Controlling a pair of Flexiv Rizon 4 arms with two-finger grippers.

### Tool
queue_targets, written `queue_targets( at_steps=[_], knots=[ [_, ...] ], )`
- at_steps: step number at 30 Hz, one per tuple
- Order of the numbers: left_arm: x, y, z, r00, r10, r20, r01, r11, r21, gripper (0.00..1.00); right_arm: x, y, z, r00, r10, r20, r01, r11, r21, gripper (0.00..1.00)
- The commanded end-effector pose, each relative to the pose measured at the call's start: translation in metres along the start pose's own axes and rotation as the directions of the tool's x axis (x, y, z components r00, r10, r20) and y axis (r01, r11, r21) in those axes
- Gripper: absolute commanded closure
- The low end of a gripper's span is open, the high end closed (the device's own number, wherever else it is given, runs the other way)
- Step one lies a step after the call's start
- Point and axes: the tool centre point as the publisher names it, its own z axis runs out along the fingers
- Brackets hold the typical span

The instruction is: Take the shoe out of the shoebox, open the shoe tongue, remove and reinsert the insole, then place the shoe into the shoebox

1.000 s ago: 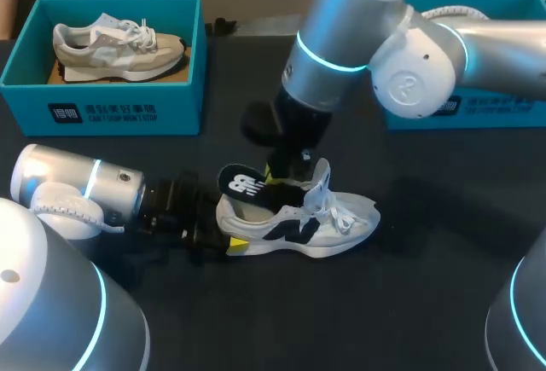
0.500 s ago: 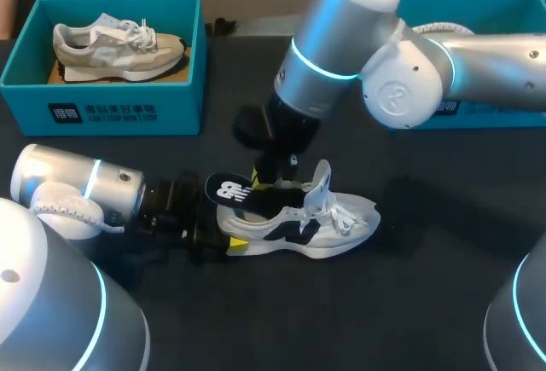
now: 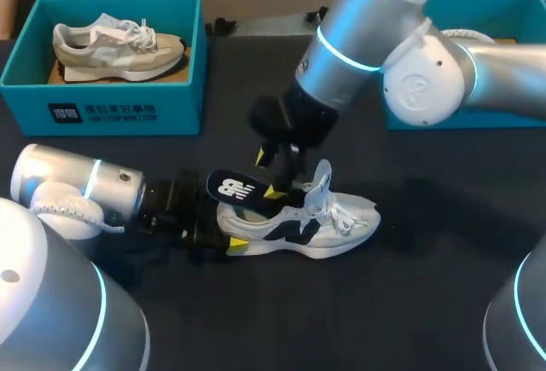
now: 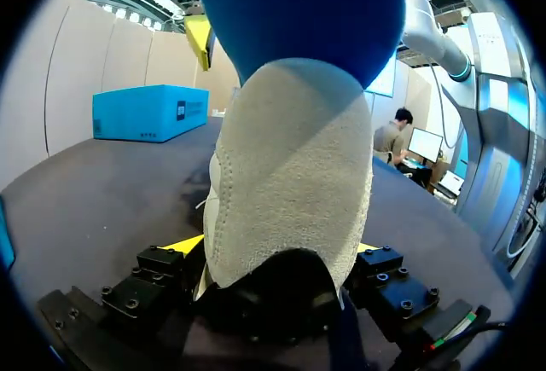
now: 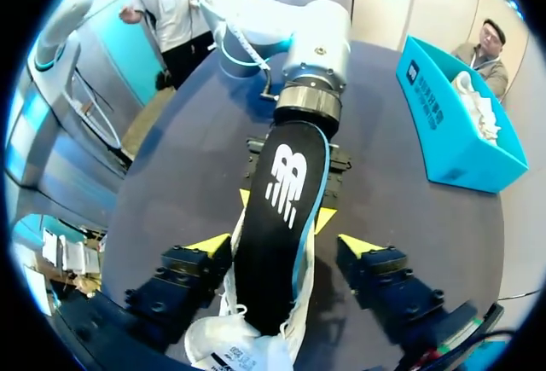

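Dark tabletop (image 3: 409, 303) all around, and the white shoe (image 3: 299, 230) stands upright on it at the middle, out of any box, so I'll place everything off that shoe. The right arm (image 3: 367, 38) hangs over the shoe's opening, and the left arm (image 3: 77, 188) lies low behind its heel. Well behind the shoe sits a teal shoebox (image 3: 111, 107) with a beige sneaker (image 3: 115, 47) inside (not ours to touch, I'd judge).

The left gripper (image 4: 281, 252) has the shoe's heel pinched between its fingers. That's the place to hold it, because the heel cup looks like the stiffest part of a light, soft-sided shoe. The tongue (image 3: 322, 179) is pulled up and forward of the opening.

The insole (image 5: 281, 209) slants up out of the shoe, with its heel end in the air and its toe end tucked inside. It looks thin and bendy, likely to buckle if shoved lengthwise. Best taken by its edges near the raised end. The right gripper (image 5: 284, 247) straddles it, fingers spread on either side with a gap showing, so nothing is clamped there.
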Motion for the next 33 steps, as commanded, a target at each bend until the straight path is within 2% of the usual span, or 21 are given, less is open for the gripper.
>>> queue_targets(
  at_steps=[1, 8, 12, 21, 31, 32, 33],
  knots=[
    [-0.0013, 0.0018, 0.0018, 1.000, 0.000, 0.000, 0.000, 1.000, -0.002, 1.00, 0.0023, -0.0014, -0.0001, 1.000, -0.001, 0.005, 0.001, 1.000, -0.003, 0.00],
    [-0.0013, 0.0018, 0.0018, 1.000, 0.000, 0.000, 0.000, 1.000, -0.002, 1.00, 0.0023, -0.0014, -0.0001, 1.000, -0.001, 0.005, 0.001, 1.000, -0.003, 0.00],
    [-0.0013, 0.0018, 0.0018, 1.000, 0.000, 0.000, 0.000, 1.000, -0.002, 1.00, -0.0027, -0.0003, 0.0031, 0.993, 0.102, -0.057, -0.104, 0.994, -0.038, 0.00],
    [-0.0013, 0.0018, 0.0018, 1.000, 0.000, 0.000, 0.000, 1.000, -0.002, 1.00, -0.0048, 0.0038, -0.0006, 0.970, 0.152, -0.190, -0.175, 0.978, -0.109, 0.00],
    [-0.0013, 0.0018, 0.0018, 1.000, 0.000, 0.000, 0.000, 1.000, -0.002, 1.00, -0.0059, 0.0021, 0.0038, 0.933, 0.164, -0.321, -0.205, 0.974, -0.100, 0.00],
    [-0.0013, 0.0018, 0.0018, 1.000, 0.000, 0.000, 0.000, 1.000, -0.002, 1.00, -0.0065, 0.0016, 0.0047, 0.928, 0.172, -0.331, -0.213, 0.973, -0.089, 0.22],
    [-0.0013, 0.0018, 0.0018, 1.000, 0.000, 0.000, 0.000, 1.000, -0.002, 1.00, -0.0069, 0.0015, 0.0053, 0.929, 0.169, -0.330, -0.210, 0.974, -0.091, 0.54]
  ],
)
